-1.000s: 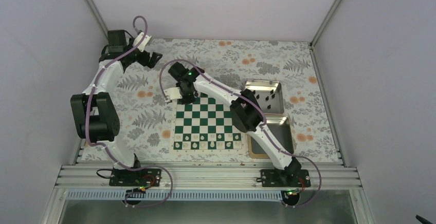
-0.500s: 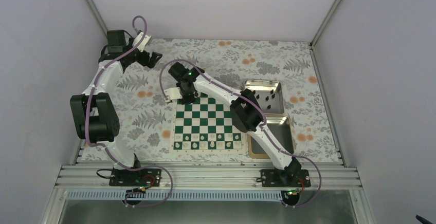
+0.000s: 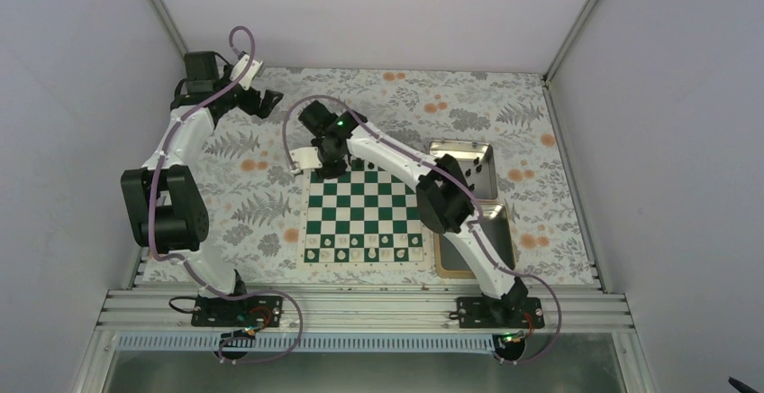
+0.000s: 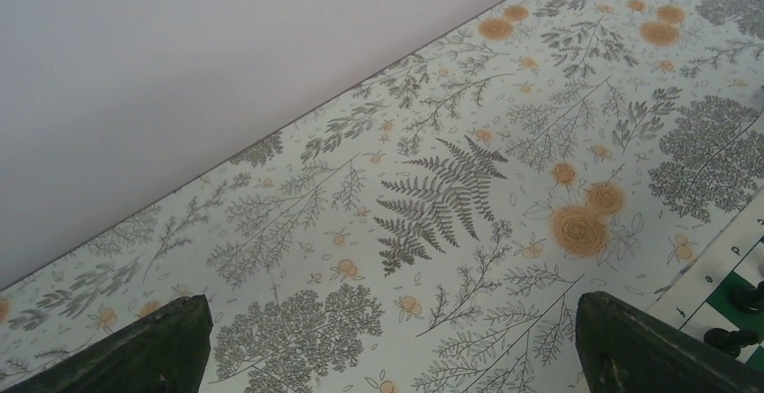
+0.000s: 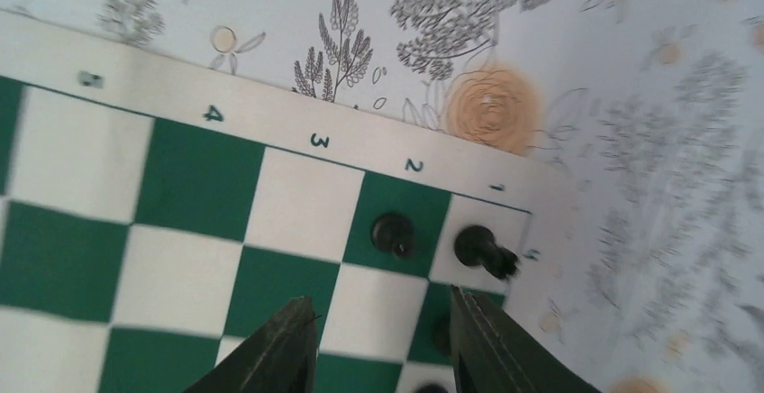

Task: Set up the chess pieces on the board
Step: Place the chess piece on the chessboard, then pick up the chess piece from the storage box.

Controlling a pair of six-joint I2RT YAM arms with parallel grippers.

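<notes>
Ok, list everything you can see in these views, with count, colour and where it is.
chessboard: one, dark green and white, cream border, table centre
metal tins: two, silver, right of the chessboard
black chess pieces: two clear on far-left corner squares, others partly hidden; several in the farther tin
white chess pieces: too small to count, cream, near rows
tablecloth: one, floral grey and orange
left pincer: open, over bare cloth
right pincer: open, above the far-left corner

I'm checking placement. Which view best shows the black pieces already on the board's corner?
Right wrist: the black pieces sit sharp on the board corner squares. Left wrist catches a couple at its edge; from the top, the right arm hides them.
</notes>
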